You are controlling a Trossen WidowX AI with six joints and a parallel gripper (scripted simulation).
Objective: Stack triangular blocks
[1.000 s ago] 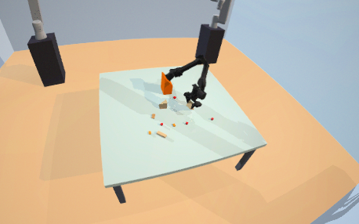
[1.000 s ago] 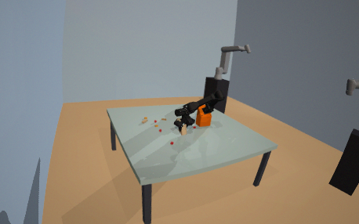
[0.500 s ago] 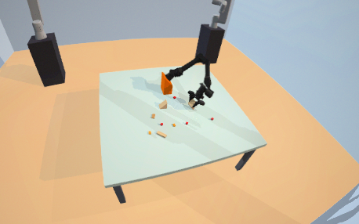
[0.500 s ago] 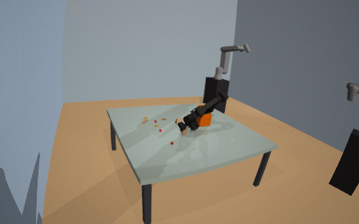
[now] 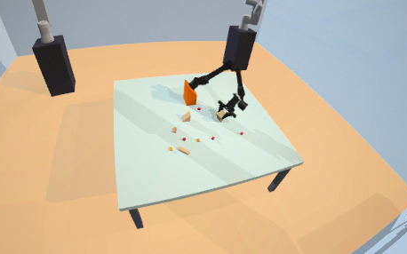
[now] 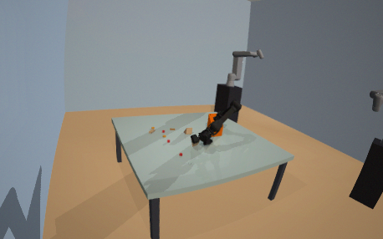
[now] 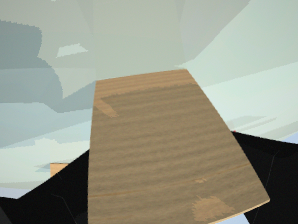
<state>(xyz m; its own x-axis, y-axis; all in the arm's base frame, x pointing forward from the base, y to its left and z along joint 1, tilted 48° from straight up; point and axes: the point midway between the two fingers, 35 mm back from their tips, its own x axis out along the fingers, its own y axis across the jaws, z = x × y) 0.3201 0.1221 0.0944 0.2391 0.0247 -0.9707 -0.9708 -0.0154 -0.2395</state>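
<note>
One wooden triangular block (image 5: 220, 115) (image 7: 160, 145) is between the fingers of my gripper (image 5: 225, 112), which is shut on it. In the wrist view a broad wooden face fills the lower middle, with a black finger at each side. In the exterior view the hand hides most of this block. Its height above the table is hard to tell. The other triangular block (image 5: 187, 116) (image 6: 188, 131) stands on the table (image 5: 147, 178) (image 6: 230, 167), apart from the held one, with a sloped side showing in the top view.
A tall orange object (image 5: 190, 95) (image 6: 218, 129) stands near the arm's base side. Several small red and orange cubes, a small wooden block (image 5: 174, 130) and a thin wooden plank (image 5: 184, 150) lie around. One red cube (image 5: 242, 133) (image 6: 181, 155) lies apart from the others.
</note>
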